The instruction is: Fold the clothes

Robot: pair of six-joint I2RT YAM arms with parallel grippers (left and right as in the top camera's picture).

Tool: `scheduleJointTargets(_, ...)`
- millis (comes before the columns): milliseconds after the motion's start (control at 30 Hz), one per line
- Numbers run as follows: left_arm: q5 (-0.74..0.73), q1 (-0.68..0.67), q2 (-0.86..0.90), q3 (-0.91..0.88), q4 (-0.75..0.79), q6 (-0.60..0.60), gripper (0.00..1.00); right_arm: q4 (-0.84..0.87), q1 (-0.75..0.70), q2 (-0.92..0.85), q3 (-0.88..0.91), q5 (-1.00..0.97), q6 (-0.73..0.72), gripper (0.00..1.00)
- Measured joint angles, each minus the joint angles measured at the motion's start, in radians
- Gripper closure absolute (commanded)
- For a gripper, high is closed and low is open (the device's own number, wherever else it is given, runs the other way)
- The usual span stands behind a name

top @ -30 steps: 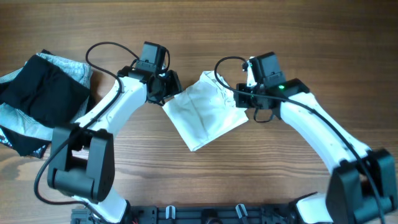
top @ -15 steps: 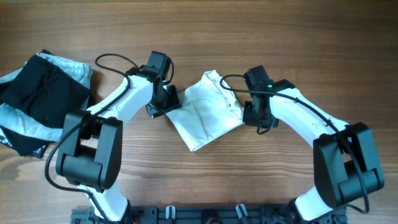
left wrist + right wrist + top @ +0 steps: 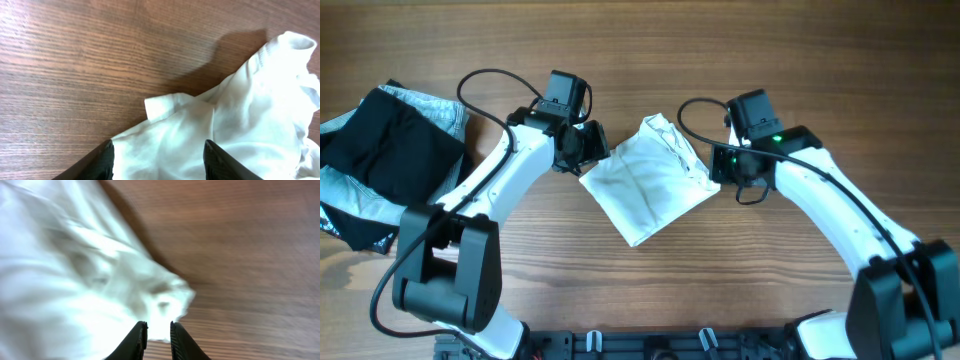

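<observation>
The white shirt (image 3: 650,180) lies folded into a rough square in the middle of the table. My left gripper (image 3: 588,150) is at its left corner, open, with both fingers wide apart just over the fabric (image 3: 165,135). My right gripper (image 3: 722,168) hovers over the shirt's right edge. Its jaws stand a narrow gap apart, and the shirt's edge (image 3: 160,305) and bare wood show through the gap. The wrist view is blurred. The neck label is hidden.
A black folded garment (image 3: 385,155) lies on a pale grey-blue one (image 3: 430,105) at the far left of the wooden table (image 3: 820,60). Black arm mounts (image 3: 650,345) sit at the front edge.
Both grippers have pulled back a little from the shirt's sides to where they were a second ago. The shirt has hardly moved.
</observation>
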State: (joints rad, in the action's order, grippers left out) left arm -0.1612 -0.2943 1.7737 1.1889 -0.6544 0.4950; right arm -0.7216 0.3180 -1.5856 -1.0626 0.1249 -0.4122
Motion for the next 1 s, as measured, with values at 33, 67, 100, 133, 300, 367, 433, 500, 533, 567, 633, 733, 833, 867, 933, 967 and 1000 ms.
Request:
scheduleJointTargets(33, 0.001, 0.0, 0.0, 0.0, 0.003, -0.001, 0.4, 0.005, 0.0, 0.011, -0.005, 0.026, 0.002, 0.79)
scheduleJointTargets(67, 0.002, 0.0, 0.003, 0.0, 0.004, -0.003, 0.4, 0.007, 0.0, 0.013, -0.006, 0.049, 0.006, 0.78)
scheduleJointTargets(100, 0.003, 0.0, 0.004, 0.0, 0.006, -0.004, 0.4, 0.008, 0.0, 0.013, -0.006, 0.069, 0.011, 0.78)
scheduleJointTargets(133, 0.004, 0.0, 0.008, 0.0, 0.009, -0.004, 0.4, 0.015, 0.0, 0.01, -0.005, 0.082, 0.017, 0.78)
scheduleJointTargets(300, 0.008, 0.0, 0.091, 0.0, -0.003, -0.004, 0.4, 0.042, 0.0, -0.08, 0.026, 0.176, 0.064, 0.78)
scheduleJointTargets(367, 0.008, -0.005, 0.125, 0.0, -0.019, -0.004, 0.41, 0.05, 0.003, -0.143, 0.032, 0.213, 0.08, 0.77)
scheduleJointTargets(433, 0.008, -0.013, 0.143, 0.001, -0.053, -0.005, 0.41, 0.051, 0.008, -0.19, 0.033, 0.223, 0.09, 0.76)
scheduleJointTargets(500, 0.008, -0.028, 0.145, 0.005, -0.109, -0.004, 0.4, 0.061, 0.011, -0.222, 0.034, 0.218, 0.097, 0.61)
scheduleJointTargets(533, 0.008, -0.035, 0.145, 0.006, -0.145, -0.005, 0.4, 0.076, 0.011, -0.225, 0.034, 0.211, 0.097, 0.54)
scheduleJointTargets(567, 0.008, -0.042, 0.145, 0.006, -0.18, -0.005, 0.4, 0.108, 0.013, -0.225, 0.034, 0.196, 0.099, 0.51)
scheduleJointTargets(633, 0.007, -0.06, 0.147, 0.006, -0.233, -0.005, 0.45, 0.24, 0.019, -0.229, 0.031, 0.117, 0.102, 0.5)
scheduleJointTargets(733, 0.007, -0.08, 0.148, 0.005, -0.297, -0.005, 0.48, 0.362, 0.012, -0.249, 0.029, 0.005, 0.12, 0.49)
scheduleJointTargets(833, 0.001, -0.089, 0.149, 0.005, -0.325, -0.008, 0.47, 0.348, 0.001, -0.259, 0.014, -0.056, 0.147, 0.47)
scheduleJointTargets(867, 0.0, -0.089, 0.148, 0.005, -0.322, -0.008, 0.46, 0.33, 0.0, -0.259, 0.005, -0.066, 0.157, 0.47)
scheduleJointTargets(933, 0.0, -0.081, 0.143, 0.005, -0.301, -0.009, 0.44, 0.294, -0.001, -0.259, -0.011, -0.078, 0.169, 0.45)
scheduleJointTargets(967, 0.0, -0.069, 0.127, 0.005, -0.269, -0.011, 0.37, 0.27, -0.001, -0.255, -0.018, -0.083, 0.176, 0.44)
scheduleJointTargets(1000, 0.0, -0.066, 0.122, 0.006, -0.264, -0.012, 0.27, 0.244, -0.001, -0.241, -0.02, -0.088, 0.181, 0.43)
